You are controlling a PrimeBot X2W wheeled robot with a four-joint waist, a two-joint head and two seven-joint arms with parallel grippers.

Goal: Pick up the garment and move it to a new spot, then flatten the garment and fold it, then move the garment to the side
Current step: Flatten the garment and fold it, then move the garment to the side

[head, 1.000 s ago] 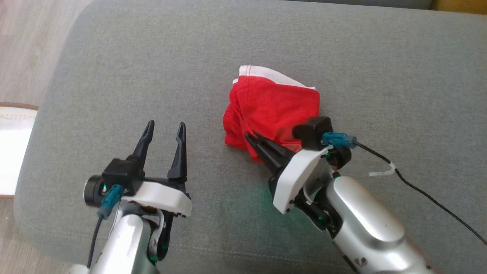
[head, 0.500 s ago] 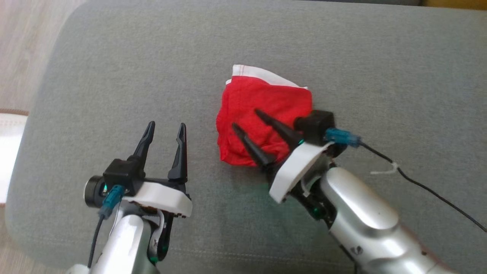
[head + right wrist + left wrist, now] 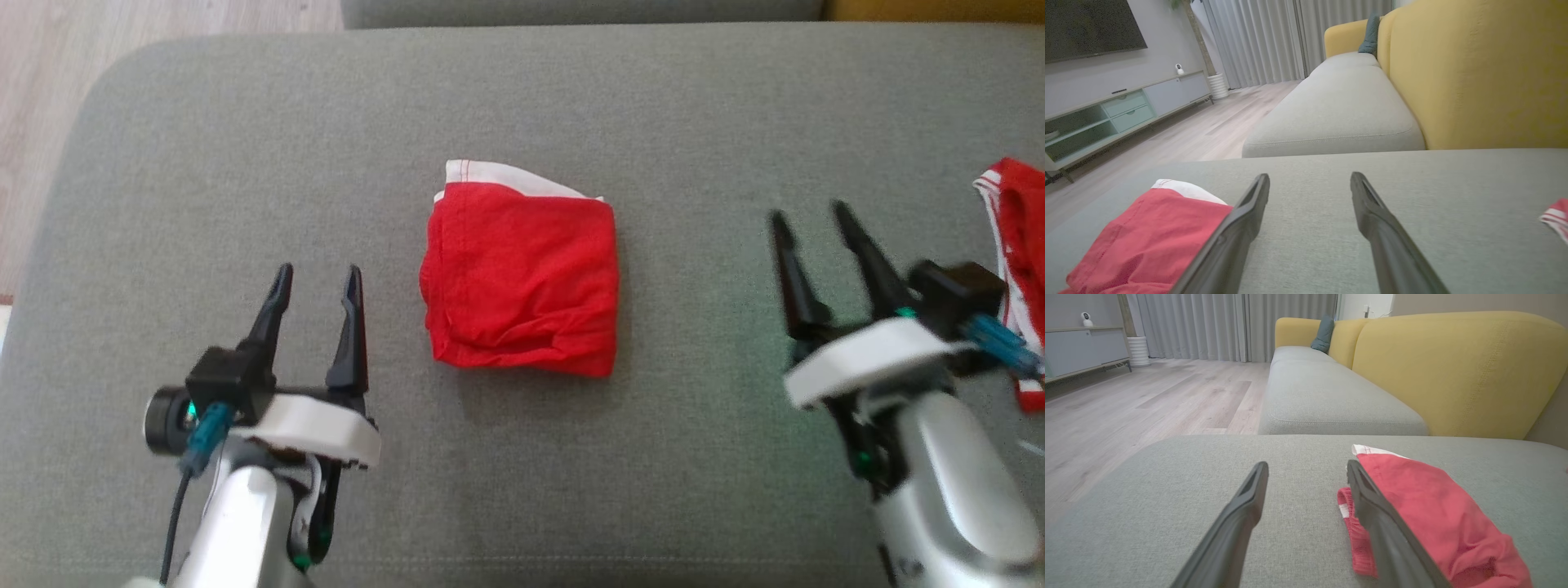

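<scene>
While the garment (image 3: 521,286) lies folded into a red square near the middle of the cushion (image 3: 522,98), its white band toward the far edge, both my claws hang empty above the grey cloth. My left claw (image 3: 318,273) is spread wide, toward the near left corner, close to the garment's left side but apart from it. My right claw (image 3: 807,211) is spread too, well apart toward the right edge, near a second red piece (image 3: 1016,245) lying there.
</scene>
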